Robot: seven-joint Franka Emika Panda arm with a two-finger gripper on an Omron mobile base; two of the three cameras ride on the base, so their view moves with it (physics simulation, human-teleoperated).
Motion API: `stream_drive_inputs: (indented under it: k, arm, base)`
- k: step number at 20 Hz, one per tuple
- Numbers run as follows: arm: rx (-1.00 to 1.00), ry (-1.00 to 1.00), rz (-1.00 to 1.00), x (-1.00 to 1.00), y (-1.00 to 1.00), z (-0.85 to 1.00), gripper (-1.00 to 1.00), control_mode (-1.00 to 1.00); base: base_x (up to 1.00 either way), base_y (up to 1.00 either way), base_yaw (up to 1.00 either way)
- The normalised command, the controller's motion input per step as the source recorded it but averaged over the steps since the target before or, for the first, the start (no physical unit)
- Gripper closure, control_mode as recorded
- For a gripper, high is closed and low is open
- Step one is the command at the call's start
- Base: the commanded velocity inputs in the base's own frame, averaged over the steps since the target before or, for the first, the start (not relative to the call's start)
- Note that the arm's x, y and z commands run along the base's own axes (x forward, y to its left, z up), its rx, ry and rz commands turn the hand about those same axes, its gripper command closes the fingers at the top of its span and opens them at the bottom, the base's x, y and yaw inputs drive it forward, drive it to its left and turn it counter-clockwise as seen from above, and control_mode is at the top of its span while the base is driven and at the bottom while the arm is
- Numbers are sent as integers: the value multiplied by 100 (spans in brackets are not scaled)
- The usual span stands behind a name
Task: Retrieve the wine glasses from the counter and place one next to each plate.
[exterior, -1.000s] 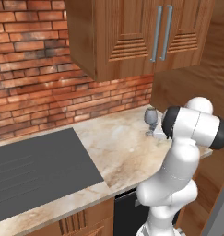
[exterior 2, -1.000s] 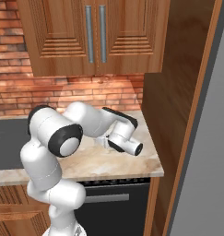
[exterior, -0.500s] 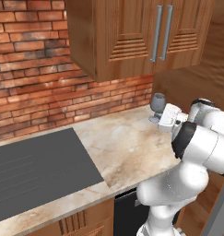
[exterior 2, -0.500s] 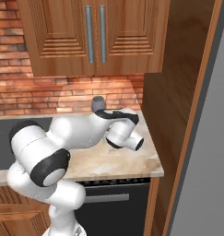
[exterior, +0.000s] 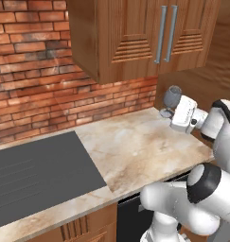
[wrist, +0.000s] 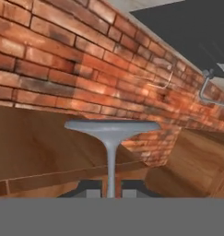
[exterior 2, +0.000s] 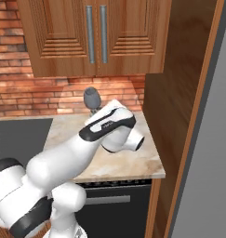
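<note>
One dark grey-blue wine glass (exterior: pixel 172 96) hangs in the air above the right end of the counter (exterior: pixel 135 146), close to the brick wall. My gripper (exterior: pixel 167 113) is shut on its stem. From the right base view the glass bowl (exterior 2: pixel 91 97) pokes up behind my white forearm, above the counter (exterior 2: pixel 133 163). In the hand view the thin stem (wrist: pixel 111 166) runs up between my fingertips (wrist: pixel 91 192) to the round foot (wrist: pixel 112 126), with my gripper (wrist: pixel 111 192) shut around it. The plates are out of view.
A dark flat cooktop (exterior: pixel 36 175) fills the counter's left part. Wooden wall cabinets (exterior: pixel 149 38) hang low over the counter, just above the glass. A tall wooden side panel (exterior 2: pixel 179 93) closes the counter's right end. Red brick backsplash (exterior: pixel 50 94) runs behind.
The glass has left the counter top and risen up and to the right in my gripper. My arm has swung round, its elbow dropping toward the counter's front edge.
</note>
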Motion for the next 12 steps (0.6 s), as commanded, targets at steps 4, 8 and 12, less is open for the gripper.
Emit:
stream_drive_inputs:
  k: [4, 8, 12]
  arm:
    - [-3, -3, 0, -73, 5, 68, 100, -100]
    - [-3, 0, 0, -77, 11, 55, 100, -100]
    - [-5, 0, 0, -89, 11, 15, 100, -100]
  base:
    - [0, 0, 0]
    - [0, 0, 0]
    - [0, 0, 0]
